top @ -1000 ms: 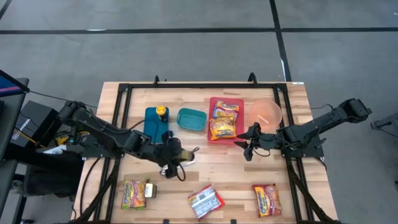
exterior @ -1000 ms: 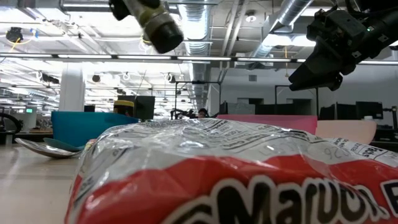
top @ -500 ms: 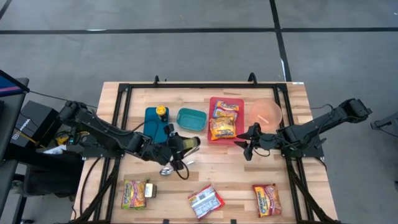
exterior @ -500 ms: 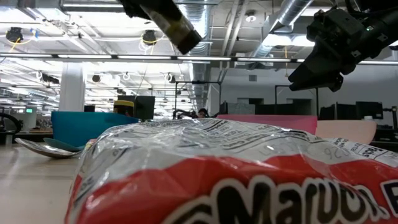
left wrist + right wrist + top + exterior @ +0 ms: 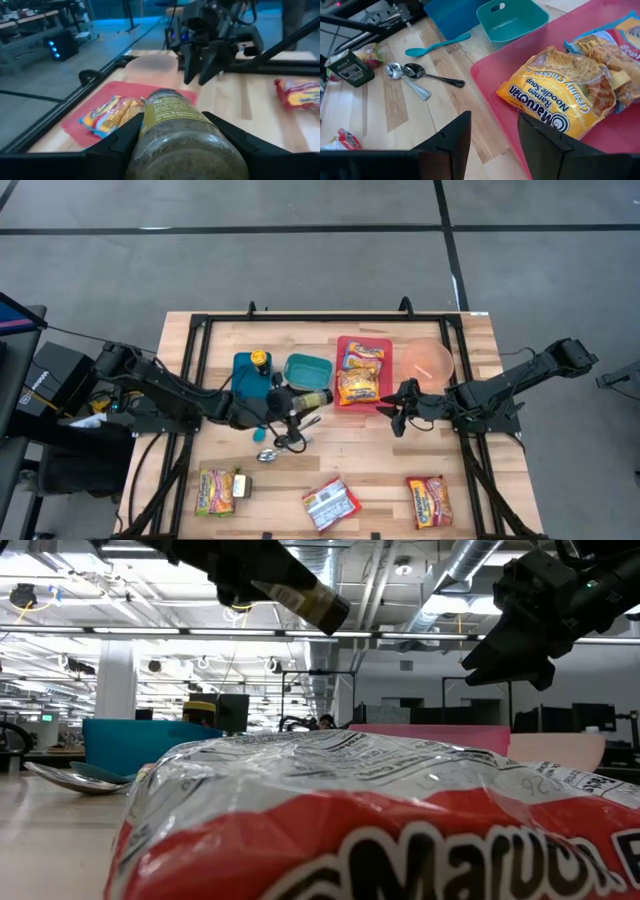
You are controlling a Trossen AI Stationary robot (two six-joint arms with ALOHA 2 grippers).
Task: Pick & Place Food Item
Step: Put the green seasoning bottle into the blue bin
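My left gripper [image 5: 292, 402] is shut on a glass jar of green-brown spice [image 5: 184, 131] and holds it in the air near the table's middle, just left of the red tray [image 5: 343, 340]. In the low view the jar [image 5: 305, 596] slants high above the table. Two noodle packets [image 5: 358, 387] lie on the tray. My right gripper [image 5: 492, 135] hovers open over the tray's near right corner, with nothing between its fingers; the left wrist view shows it beyond the jar as the right gripper [image 5: 205, 62]. My left gripper pinches the jar's two opposite sides [image 5: 142, 131] between its two fingers [image 5: 117, 146], at the end of the jar nearest the wrist. The fingers come almost level from the table's left and lie along the jar. The jar is lifted clear, its free end [image 5: 167, 95] pointing toward the red tray.
A teal tub [image 5: 308, 372] and a blue box [image 5: 248, 380] stand left of the tray, a pink bowl [image 5: 427, 360] to its right. Three spoons [image 5: 412, 75] lie under my left arm. Three food packets [image 5: 331, 504] lie along the near edge; one fills the low view.
My left gripper has gone toward the table's far right, toward the red tray, and tipped from pointing aslant down to almost level. The jar has turned with it from slanting down to lying nearly level, clear of the table. My right gripper has rolled slightly in place.
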